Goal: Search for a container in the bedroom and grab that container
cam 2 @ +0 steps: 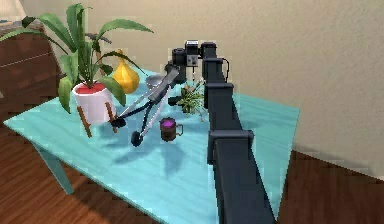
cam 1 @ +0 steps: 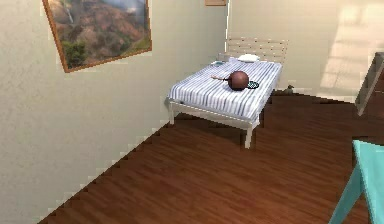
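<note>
You are looking into a bedroom with a dark wood floor (cam 1: 200, 180). A striped bed (cam 1: 225, 95) is standing against the far wall with a brown ball (cam 1: 238, 81) on it, and a landscape painting (cam 1: 100, 30) is hanging on the forward view's left.

Out to the side, a turquoise table (cam 2: 260, 125) is carrying everything that matters. The arm (cam 2: 235, 150) is reaching out over it. A leafy potted plant (cam 2: 92, 100) in a white pot is standing on the arm side view's left, with a yellow vase (cam 2: 124, 75) behind it.

The likeliest container is a small dark cup (cam 2: 170, 128), standing upright on the table between the arm and the fingers (cam 2: 152, 105). The fingers are slanting down and to the left, so the cup is sitting just to the right of their tips, on the arm's side.

You can tell that they are not touching it, that they are set wide open, and that they are not holding anything. The coming move probably calls for a small shift toward the cup.
</note>
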Robot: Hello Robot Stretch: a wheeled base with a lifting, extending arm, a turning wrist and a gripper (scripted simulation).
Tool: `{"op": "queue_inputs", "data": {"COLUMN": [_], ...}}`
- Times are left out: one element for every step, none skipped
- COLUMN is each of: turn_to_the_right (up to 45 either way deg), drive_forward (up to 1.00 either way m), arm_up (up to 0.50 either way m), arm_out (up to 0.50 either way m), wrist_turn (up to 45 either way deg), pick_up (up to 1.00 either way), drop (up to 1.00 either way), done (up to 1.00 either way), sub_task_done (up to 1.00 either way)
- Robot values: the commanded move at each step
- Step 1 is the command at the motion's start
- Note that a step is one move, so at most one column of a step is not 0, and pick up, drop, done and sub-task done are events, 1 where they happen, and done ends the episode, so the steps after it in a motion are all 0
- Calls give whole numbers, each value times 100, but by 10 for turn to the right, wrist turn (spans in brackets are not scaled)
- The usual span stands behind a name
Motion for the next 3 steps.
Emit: {"op": "queue_inputs", "data": {"turn_to_the_right": [0,0,0], "drive_forward": [0,0,0], "arm_up": [0,0,0], "arm_out": [0,0,0], "wrist_turn": [450,450,180], "pick_up": [0,0,0], "drop": [0,0,0], "done": [0,0,0], "sub_task_done": [0,0,0]}}
